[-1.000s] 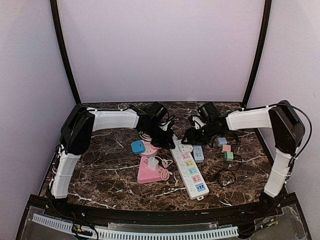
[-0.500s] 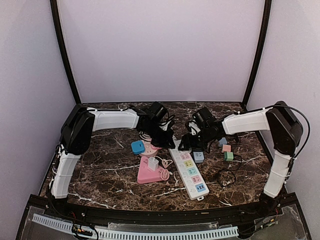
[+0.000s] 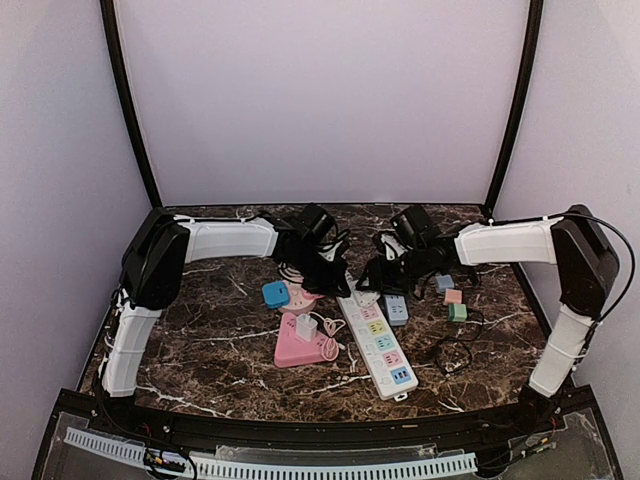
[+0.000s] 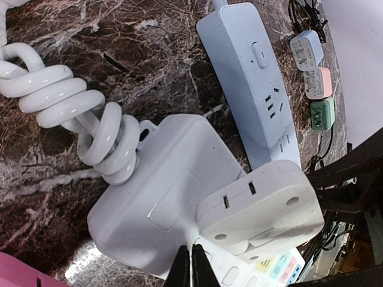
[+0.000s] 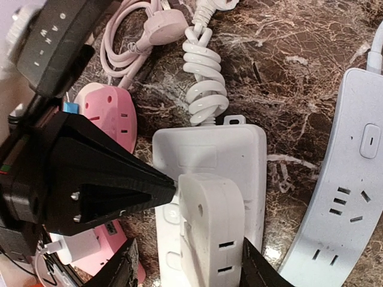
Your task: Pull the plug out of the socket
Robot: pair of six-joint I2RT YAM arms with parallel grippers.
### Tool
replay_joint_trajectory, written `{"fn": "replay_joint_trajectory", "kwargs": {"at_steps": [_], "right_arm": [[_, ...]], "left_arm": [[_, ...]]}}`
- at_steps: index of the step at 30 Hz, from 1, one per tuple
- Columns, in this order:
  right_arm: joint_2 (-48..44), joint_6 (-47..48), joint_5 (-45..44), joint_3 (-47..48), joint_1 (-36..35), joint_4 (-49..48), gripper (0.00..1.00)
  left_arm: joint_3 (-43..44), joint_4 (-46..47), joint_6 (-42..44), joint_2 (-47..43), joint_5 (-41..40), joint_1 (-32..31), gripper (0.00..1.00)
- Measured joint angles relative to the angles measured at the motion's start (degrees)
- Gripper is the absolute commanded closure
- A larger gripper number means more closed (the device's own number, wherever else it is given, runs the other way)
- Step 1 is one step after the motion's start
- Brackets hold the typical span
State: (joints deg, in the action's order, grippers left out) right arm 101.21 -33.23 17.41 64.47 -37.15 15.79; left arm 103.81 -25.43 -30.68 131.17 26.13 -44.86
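**Top view.** The plug stands at the far end of the white strip, between the two arms. The right gripper is over it, and the left gripper is just beside it.

**Left wrist.** The left fingertips are pinched together and hold nothing. They bear on the strip's body at the plug's base. We judge this a hold-down.

**Right wrist.** The right fingers are spread and straddle the plug. One pad touches its side and the other stands apart, so nothing is gripped yet. The plug's long axis runs along the strip. A coiled cord lies beyond it, and a pale blue strip is near on one side. We reckon the room for pulling is straight up, away from the strip.
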Motion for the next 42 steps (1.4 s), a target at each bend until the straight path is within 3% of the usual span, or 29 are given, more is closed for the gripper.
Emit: {"fn": "replay_joint_trajectory", "kwargs": {"at_steps": [7, 29, 42], "right_arm": [[-0.61, -0.44, 0.83, 0.0, 0.0, -0.44, 0.63], [1.29, 0.13, -2.49, 1.55, -1.51, 1.46, 0.89], [0.11, -0.04, -4.35, 1.2, -1.62, 2.16, 0.94]], "left_arm": [[0.0, 0.04, -0.22, 0.0, 0.15, 0.0, 0.97], [1.16, 0.15, -0.74, 1.07, 0.5, 0.0, 0.97], [3.72, -0.63, -1.49, 2.86, 0.76, 0.04, 0.97]]}}
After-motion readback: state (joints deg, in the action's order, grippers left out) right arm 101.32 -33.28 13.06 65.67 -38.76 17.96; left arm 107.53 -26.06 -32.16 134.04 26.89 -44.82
